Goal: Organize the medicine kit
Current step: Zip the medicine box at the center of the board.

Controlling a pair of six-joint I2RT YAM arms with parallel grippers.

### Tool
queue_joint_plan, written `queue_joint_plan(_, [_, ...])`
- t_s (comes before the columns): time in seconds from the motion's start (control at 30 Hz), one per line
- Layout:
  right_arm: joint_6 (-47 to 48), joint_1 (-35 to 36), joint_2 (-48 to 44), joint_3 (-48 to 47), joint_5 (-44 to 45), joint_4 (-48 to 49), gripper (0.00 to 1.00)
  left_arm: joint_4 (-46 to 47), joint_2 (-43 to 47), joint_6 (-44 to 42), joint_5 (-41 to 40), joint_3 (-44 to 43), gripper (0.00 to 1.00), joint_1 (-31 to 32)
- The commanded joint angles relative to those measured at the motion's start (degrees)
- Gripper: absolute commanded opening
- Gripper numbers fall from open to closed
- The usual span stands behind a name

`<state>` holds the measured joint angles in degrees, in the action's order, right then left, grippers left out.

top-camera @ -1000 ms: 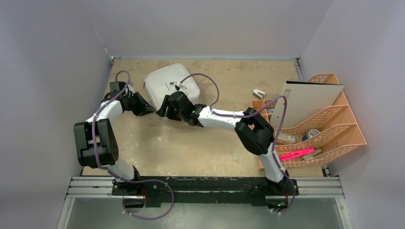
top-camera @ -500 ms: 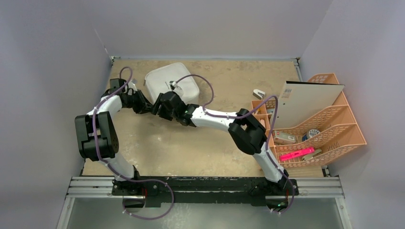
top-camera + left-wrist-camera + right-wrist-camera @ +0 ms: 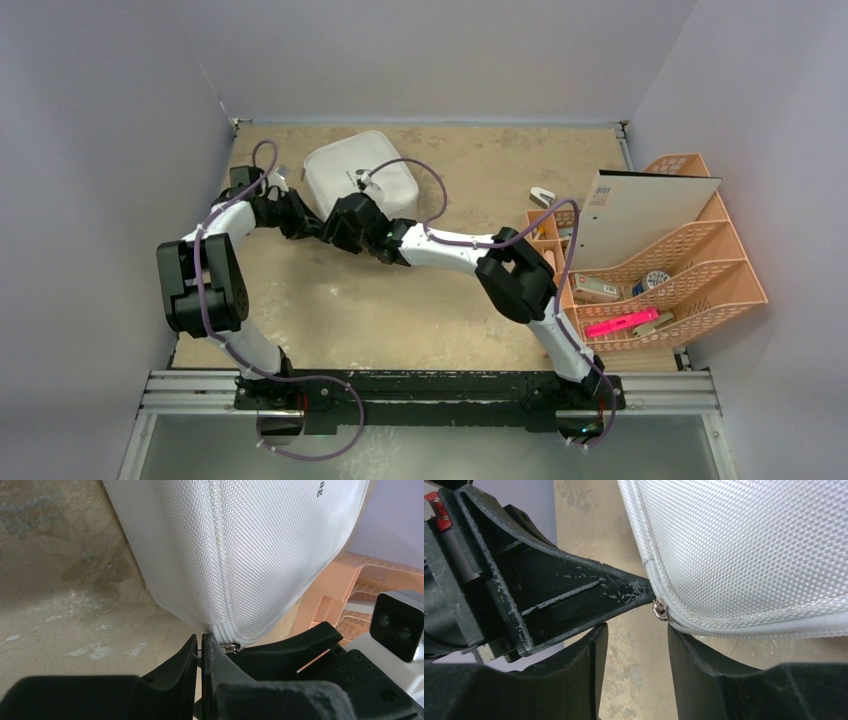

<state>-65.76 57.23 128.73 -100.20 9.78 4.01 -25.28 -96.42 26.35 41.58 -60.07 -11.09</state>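
The medicine kit (image 3: 355, 170), still zipped, lies left of centre toward the back of the table (image 3: 400, 310). Within the last second the left gripper (image 3: 200, 652) has drawn its jaws together at the corner zipper pull (image 3: 659, 610). The right gripper (image 3: 636, 635) has narrowed but stays apart beside it, so unzipping seems imminent.

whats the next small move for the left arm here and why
Probably pull the left end effector slowly along the zipper line. It looks closed on the zipper pull at the corner of the medicine kit, which is zipped shut, while the right end effector sits open beside that corner.
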Motion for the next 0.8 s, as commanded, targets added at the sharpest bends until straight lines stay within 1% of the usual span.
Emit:
queue_joint_plan(0.0, [1.41,-1.19,-2.57,1.46,3.35,4.28,0.49,0.88,-0.07,0.78,4.80,0.93,0.04,-0.60])
queue_joint_plan(0.17, [2.15,-1.24,-2.69,2.71,4.41,5.41,0.49,1.70,0.85,1.95,2.98,2.00,0.03,-1.66])
queue_joint_plan(0.23, [2.22,-1.20,-2.65,3.78,4.82,7.24,0.48,1.22,1.83,2.45,0.85,2.26,0.02,-2.51])
queue_joint_plan(0.27, [2.27,-1.24,-2.69,4.08,5.01,7.95,0.48,1.26,2.66,3.00,-0.52,2.58,0.04,-3.19])
queue_joint_plan(0.33, [3.06,-1.42,-2.68,4.27,5.51,8.66,0.48,1.49,5.01,4.10,-4.22,3.13,0.10,-4.53])
queue_joint_plan(0.43, [3.86,-1.60,-3.09,5.10,6.54,11.03,0.47,2.28,8.38,5.52,-8.18,3.51,0.14,-5.94])
queue_joint_plan(0.53, [4.03,-1.78,-3.19,5.40,7.09,12.85,0.47,1.77,9.75,6.27,-12.61,2.34,0.28,-6.62])
queue_joint_plan(0.6, [4.07,-1.82,-3.16,5.29,7.43,13.03,0.48,1.33,10.42,6.51,-15.88,1.29,0.34,-6.91])
queue_joint_plan(0.77, [2.15,-1.77,-2.96,5.08,9.80,13.90,0.47,2.86,12.19,6.58,-18.42,0.53,0.37,-7.04])
